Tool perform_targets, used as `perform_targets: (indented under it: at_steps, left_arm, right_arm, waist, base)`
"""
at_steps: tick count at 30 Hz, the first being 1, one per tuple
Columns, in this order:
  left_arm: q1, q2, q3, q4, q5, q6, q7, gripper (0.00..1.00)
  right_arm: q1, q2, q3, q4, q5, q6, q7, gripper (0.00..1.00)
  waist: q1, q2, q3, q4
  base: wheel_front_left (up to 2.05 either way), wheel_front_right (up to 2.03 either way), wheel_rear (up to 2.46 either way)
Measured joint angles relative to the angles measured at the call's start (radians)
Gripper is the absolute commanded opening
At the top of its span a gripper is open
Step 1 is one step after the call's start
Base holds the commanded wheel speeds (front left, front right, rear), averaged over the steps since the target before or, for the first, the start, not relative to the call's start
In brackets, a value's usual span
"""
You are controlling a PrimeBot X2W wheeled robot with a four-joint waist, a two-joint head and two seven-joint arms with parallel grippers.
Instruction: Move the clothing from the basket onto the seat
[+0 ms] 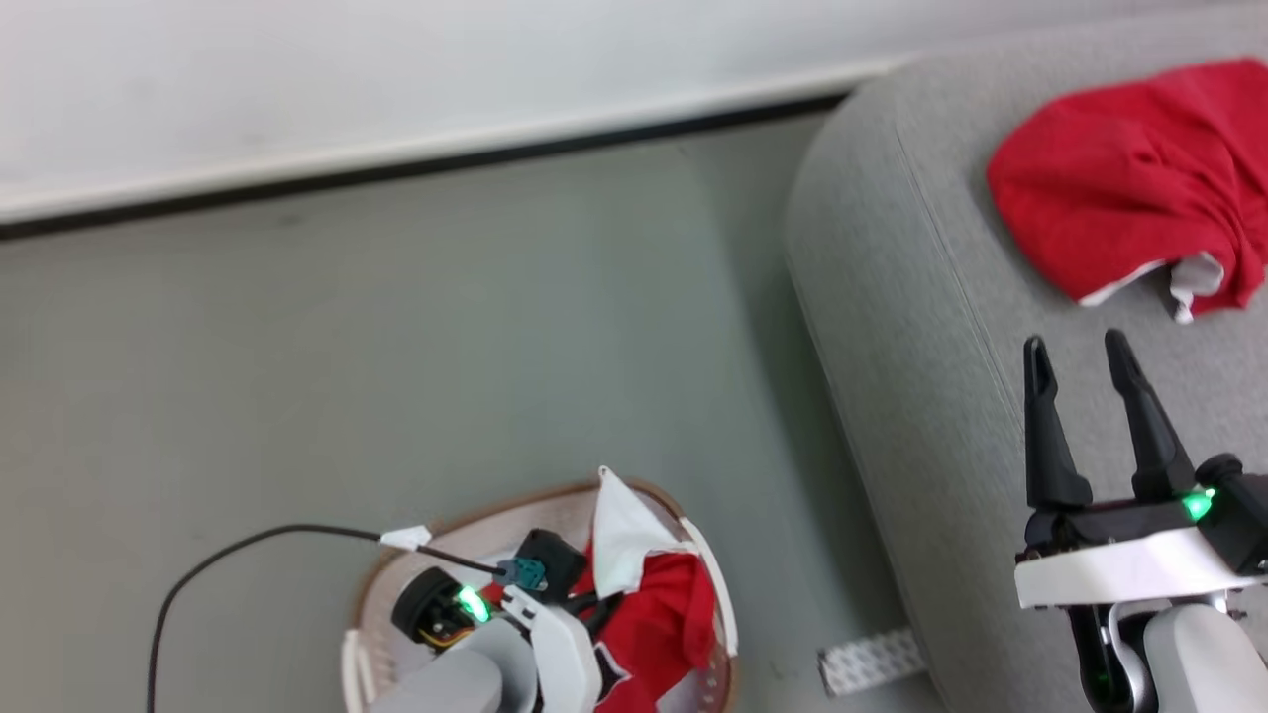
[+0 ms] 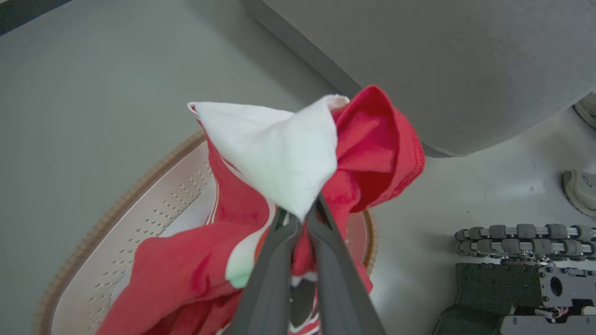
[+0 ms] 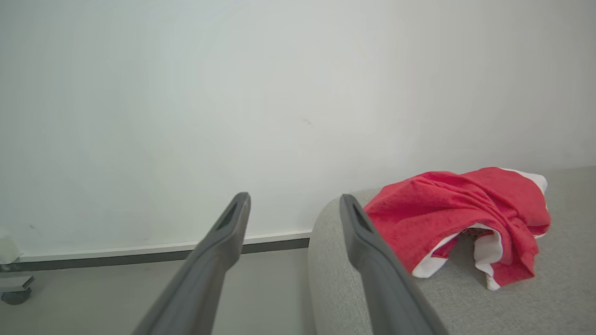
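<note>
Soft bright-red clothing with white trim and a plain white piece (image 2: 279, 163) is bunched to a peak above the cream-white perforated plastic basket with a brown rim band (image 2: 139, 232). Its lower folds trail down inside. The long dark fingers of the left gripper (image 2: 302, 216) are clamped together on that peak of cloth. The basket stands on the grey-green floor (image 1: 495, 347), near the large light-grey woven-fabric seat (image 1: 941, 347) but apart from it.

A second red garment with white trim (image 1: 1119, 188) lies crumpled on the seat top, near the rounded corner. The right gripper (image 1: 1075, 347) hovers over the seat short of that garment, fingers spread apart with nothing between them.

Judgement: one piece is delivered and the gripped bunch is not yet clear of the basket. Left to do: lift it, carry it across, release it on the seat. Whether more cloth lies underneath, cannot tell.
</note>
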Motion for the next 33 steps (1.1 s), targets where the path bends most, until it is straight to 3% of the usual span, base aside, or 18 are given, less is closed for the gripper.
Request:
perform_targets:
  at_steps: [11,18,33]
  left_arm:
    - [0.003,-0.016,0.037,-0.078,-0.057,0.000,-0.044,0.00]
    - [0.005,-0.006,0.129,-0.183,-0.050,0.018,-0.049,0.00]
    - [0.016,0.110,0.334,-0.550,0.066,0.119,-0.050,0.00]
  right_arm:
    - [0.065,-0.026,0.025,0.043,0.031,0.000,-0.002,1.00]
    - [0.095,-0.027,0.046,0.061,0.052,0.000,-0.002,1.00]
    - [0.131,-0.007,0.100,0.076,0.090,0.000,-0.002,1.00]
  waist:
    - [0.0000,0.0000,-0.161,0.113]
    - [0.0000,0.0000,-0.244,0.157]
    - [-0.0001,0.0000,-0.308,0.201]
  base:
    - [0.00,0.00,0.00]
    - [0.00,0.00,0.00]
    - [0.00,0.00,0.00]
